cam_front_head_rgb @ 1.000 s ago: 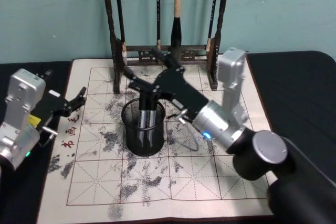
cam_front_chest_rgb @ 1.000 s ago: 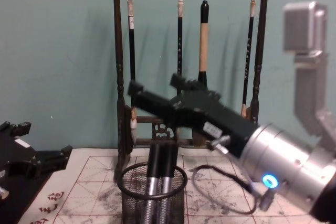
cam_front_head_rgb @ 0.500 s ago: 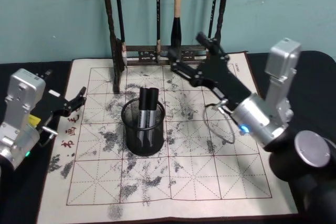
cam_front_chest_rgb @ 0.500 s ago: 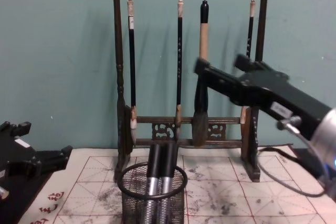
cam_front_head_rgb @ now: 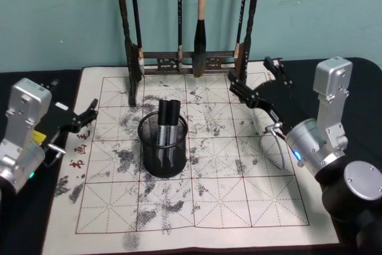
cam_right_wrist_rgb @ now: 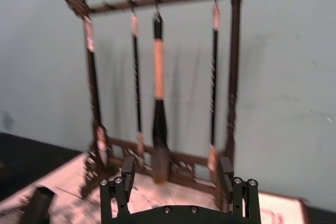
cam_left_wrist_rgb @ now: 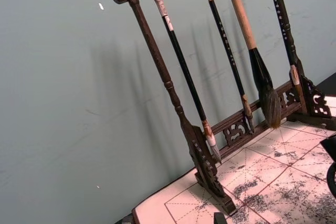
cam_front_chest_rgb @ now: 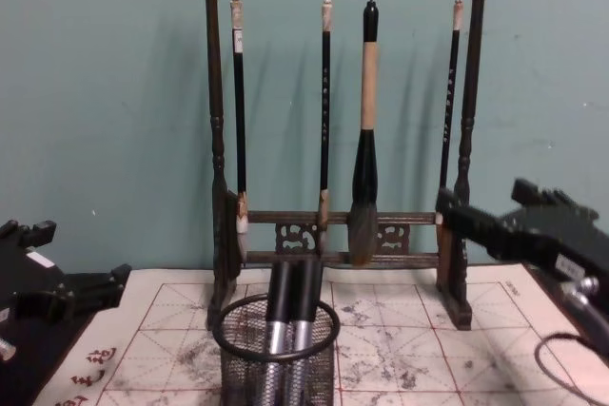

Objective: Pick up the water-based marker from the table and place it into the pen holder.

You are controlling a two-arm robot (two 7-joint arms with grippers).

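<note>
Right gripper has left the pen holder, empty.
The right gripper (cam_front_head_rgb: 258, 83), jaws apart, has drawn back to the mat's (cam_front_head_rgb: 250, 201) right far corner; two markers (cam_front_head_rgb: 165, 120) stand in the pen holder (cam_front_head_rgb: 163, 147), so placing looks done. The left gripper (cam_front_head_rgb: 83, 116) rests open at the left edge.

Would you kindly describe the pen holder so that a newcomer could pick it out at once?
Start at the tall dark wooden brush rack at the back of the ink-stained grid mat. In front of its left post, on the mat, stands the pen holder. It is a round black wire-mesh cup holding two black-capped markers, unlike the rack's hanging brushes.
</note>
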